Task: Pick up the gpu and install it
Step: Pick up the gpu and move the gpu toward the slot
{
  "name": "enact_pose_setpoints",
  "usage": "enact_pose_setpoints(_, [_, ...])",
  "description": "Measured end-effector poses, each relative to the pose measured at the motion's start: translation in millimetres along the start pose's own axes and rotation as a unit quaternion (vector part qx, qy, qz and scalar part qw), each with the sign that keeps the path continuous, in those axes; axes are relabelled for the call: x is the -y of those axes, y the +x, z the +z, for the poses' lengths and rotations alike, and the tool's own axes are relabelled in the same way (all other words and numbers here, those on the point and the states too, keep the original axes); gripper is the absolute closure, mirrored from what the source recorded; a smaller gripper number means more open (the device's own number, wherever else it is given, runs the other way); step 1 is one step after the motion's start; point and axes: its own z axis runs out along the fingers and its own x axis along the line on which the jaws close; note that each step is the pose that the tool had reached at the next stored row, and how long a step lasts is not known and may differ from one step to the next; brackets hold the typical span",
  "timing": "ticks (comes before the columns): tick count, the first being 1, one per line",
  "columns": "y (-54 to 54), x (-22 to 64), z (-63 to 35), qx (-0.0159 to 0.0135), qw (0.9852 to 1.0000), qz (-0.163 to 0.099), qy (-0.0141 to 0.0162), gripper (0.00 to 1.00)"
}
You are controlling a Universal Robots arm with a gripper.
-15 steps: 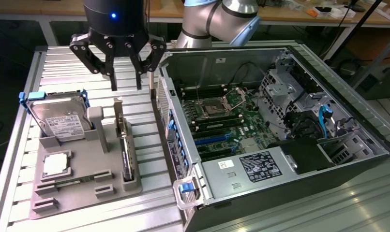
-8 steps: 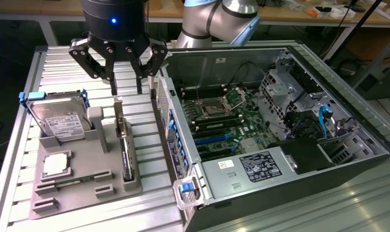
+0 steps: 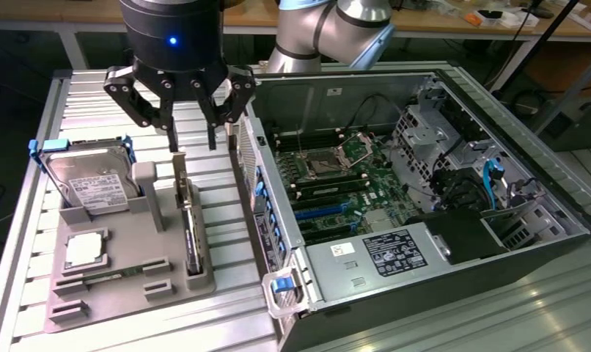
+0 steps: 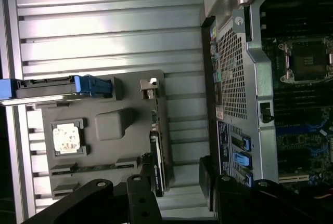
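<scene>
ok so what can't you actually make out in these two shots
- gpu: stands edge-on in the grey holder in both views, so its faces and fan are hidden.
- hard drive label: print too small to read in the exterior view.
- motherboard: in the wrist view the picture edge cuts it off, and a finger of the open gripper covers part.

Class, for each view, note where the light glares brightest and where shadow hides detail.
Exterior view: the ribbed table shines pale; a blue light glows on the body of the gripper; the computer has a well-lit open inside. Wrist view: bright glare bands cross the table; the graphics card looks dark; the computer's inside is dim.
</scene>
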Motion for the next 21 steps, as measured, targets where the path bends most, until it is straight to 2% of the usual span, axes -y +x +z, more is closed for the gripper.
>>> enact_pose_setpoints(13, [0.0, 8.4, 1.2, 0.0000, 1.0000, 0.000, -0.0001, 0.52])
enact_pose_setpoints(21, [1.4, 11.8, 4.7, 0.0013, 1.0000, 0.000, -0.0012, 0.52])
